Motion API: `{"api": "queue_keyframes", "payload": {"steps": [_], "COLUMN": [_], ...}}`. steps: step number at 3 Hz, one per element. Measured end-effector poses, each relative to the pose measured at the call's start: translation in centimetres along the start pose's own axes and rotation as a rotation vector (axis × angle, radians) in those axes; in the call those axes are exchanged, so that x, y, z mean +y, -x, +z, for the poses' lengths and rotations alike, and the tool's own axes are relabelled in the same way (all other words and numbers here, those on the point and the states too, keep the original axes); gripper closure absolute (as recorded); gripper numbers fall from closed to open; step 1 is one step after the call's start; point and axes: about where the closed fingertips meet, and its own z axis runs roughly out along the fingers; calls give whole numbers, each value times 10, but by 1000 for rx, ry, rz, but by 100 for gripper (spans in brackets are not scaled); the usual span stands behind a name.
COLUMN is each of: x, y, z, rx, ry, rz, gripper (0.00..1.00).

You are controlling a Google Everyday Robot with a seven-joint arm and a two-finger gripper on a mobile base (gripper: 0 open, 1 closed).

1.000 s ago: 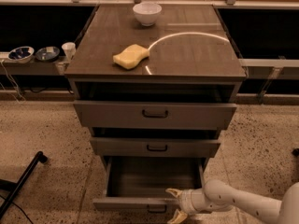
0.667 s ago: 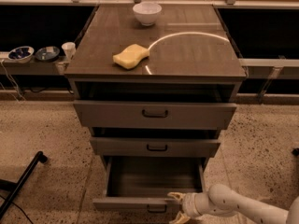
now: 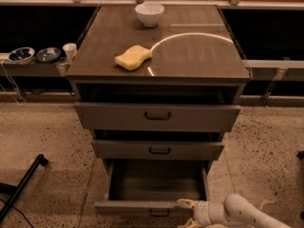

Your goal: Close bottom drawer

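The bottom drawer (image 3: pixel 142 207) of the grey-brown cabinet is pulled far out, its inside empty, its black handle (image 3: pixel 159 213) at the lower frame edge. My gripper (image 3: pixel 186 212) comes in from the lower right on a white arm (image 3: pixel 237 213). Its fingertips are at the right part of the drawer's front panel, beside the handle. The middle drawer (image 3: pixel 159 149) and top drawer (image 3: pixel 157 116) stand slightly open above it.
On the cabinet top lie a yellow sponge (image 3: pixel 132 57) and a white bowl (image 3: pixel 149 14). Small bowls and a cup (image 3: pixel 70 50) sit on a shelf at the left. A black pole (image 3: pixel 21 186) lies on the speckled floor at the lower left.
My arm and gripper have slid slightly lower and right along the drawer front. The drawer's opening looks about the same.
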Motion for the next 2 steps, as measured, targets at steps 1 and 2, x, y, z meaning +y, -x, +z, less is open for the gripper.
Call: {"api": "queue_keyframes", "payload": {"steps": [1, 2], "x": [5, 9], "y": [-11, -20], "z": [6, 18], "rx": [12, 17], "ry": [1, 14], "rz": [5, 28], "gripper": [63, 87]}}
